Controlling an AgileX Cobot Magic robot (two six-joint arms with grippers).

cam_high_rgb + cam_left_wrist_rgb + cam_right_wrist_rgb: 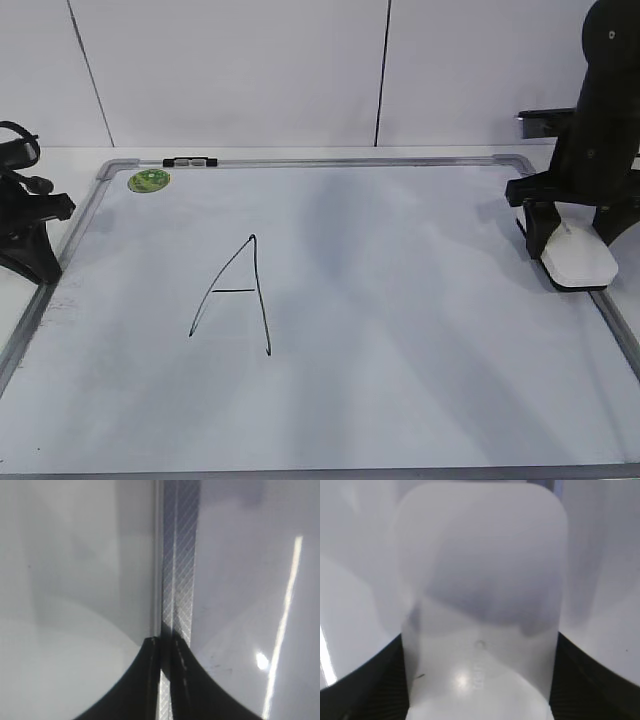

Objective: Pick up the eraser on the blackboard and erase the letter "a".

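The blackboard [400, 330] is a white board with a grey frame, lying flat. A large handwritten uppercase "A" [235, 295] is left of its middle; no small lowercase "a" shows in any view. The white eraser [577, 262] lies at the board's right edge. My right gripper [572, 240] comes down over it, one finger against each long side. In the right wrist view the eraser [480, 605] fills the space between the fingers [480, 680]. My left gripper [40, 265] is shut and empty over the board's left frame [177, 555], its tips [165, 642] nearly together.
A round green sticker [148, 180] is at the board's far left corner. A small black-and-white marker [190, 161] lies on the far frame beside it. A white wall stands behind the table.
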